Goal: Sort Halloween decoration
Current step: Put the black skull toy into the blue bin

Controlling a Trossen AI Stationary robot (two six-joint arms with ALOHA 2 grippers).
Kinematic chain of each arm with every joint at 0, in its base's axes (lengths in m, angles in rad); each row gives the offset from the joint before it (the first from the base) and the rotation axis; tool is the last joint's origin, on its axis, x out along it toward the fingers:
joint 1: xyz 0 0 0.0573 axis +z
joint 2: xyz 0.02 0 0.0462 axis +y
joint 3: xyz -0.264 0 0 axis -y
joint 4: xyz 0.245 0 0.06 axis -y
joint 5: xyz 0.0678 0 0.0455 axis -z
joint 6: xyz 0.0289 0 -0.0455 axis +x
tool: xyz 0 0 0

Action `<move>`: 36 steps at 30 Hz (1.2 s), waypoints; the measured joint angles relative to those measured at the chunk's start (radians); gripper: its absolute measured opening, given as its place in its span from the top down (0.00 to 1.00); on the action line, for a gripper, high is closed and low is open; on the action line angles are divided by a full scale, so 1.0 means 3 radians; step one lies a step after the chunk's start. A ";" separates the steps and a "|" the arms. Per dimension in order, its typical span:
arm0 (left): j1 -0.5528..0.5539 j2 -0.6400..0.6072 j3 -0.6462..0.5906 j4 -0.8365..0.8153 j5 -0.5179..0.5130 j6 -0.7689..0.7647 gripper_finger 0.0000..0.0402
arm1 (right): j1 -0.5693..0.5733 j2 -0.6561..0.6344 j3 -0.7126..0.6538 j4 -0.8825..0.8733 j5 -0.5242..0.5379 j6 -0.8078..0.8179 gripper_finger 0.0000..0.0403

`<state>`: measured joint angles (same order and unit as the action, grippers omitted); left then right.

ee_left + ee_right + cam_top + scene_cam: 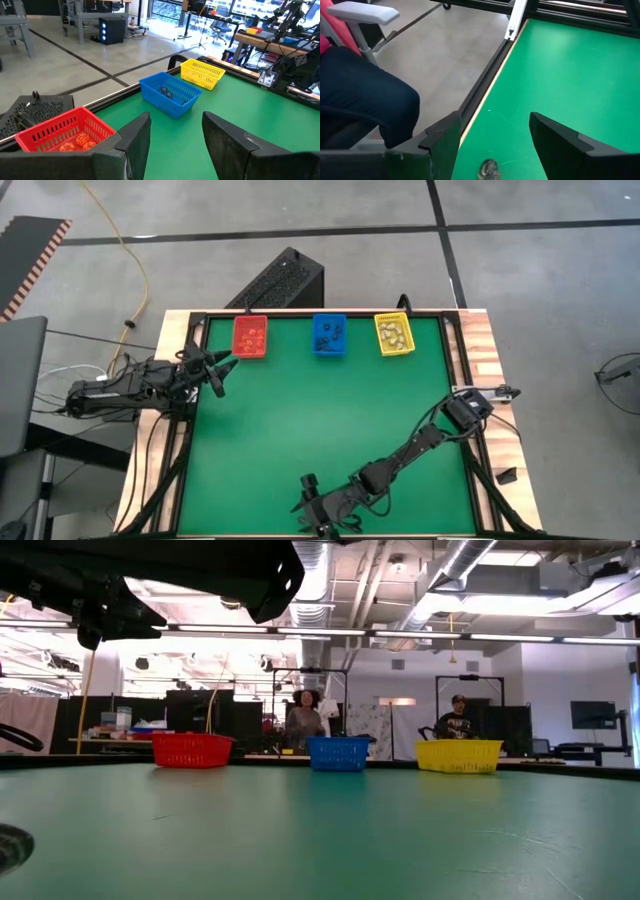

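Observation:
One small greyish trinket [489, 169] of the Halloween decoration lies on the green mat close to the table's near edge. My right gripper [495, 120] is open just above it at the near edge [322, 518], one finger standing on each side, apart from it. Along the far edge stand a red bin [250, 337] with orange trinkets [75, 142], a blue bin [329, 334] with dark trinkets [167, 92] and a yellow bin [393, 334] with pale ones. My left gripper [218, 370] waits open at the left edge, near the red bin.
The green mat [320, 410] between the bins and my right arm is bare. Just beyond the near edge rail [480, 95] are a seated person's leg [365, 95] and a chair armrest [362, 12]. A black box [285, 280] stands behind the table.

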<state>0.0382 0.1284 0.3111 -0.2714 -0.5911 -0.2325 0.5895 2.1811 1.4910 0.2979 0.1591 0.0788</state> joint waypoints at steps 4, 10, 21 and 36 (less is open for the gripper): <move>0.0000 0.0000 0.0000 0.0000 0.0000 0.0000 0.58 | 0.0020 0.0000 0.0000 0.0047 0.0001 0.0001 0.34; -0.0001 -0.0001 0.0000 0.0000 0.0000 -0.0002 0.58 | 0.0025 0.0204 0.0006 0.0217 -0.0012 0.0007 0.34; 0.0000 -0.0001 0.0000 0.0028 0.0000 -0.0015 0.58 | -0.0108 0.0407 0.0149 0.0120 -0.0205 0.0136 0.34; -0.0001 -0.0001 0.0000 0.0028 0.0000 -0.0001 0.58 | -0.0240 0.0375 0.0144 -0.0264 -0.0966 0.0246 0.34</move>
<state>0.0380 0.1280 0.3111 -0.2630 -0.5911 -0.2329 0.5175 2.2936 1.5341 0.2189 -0.1307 0.1526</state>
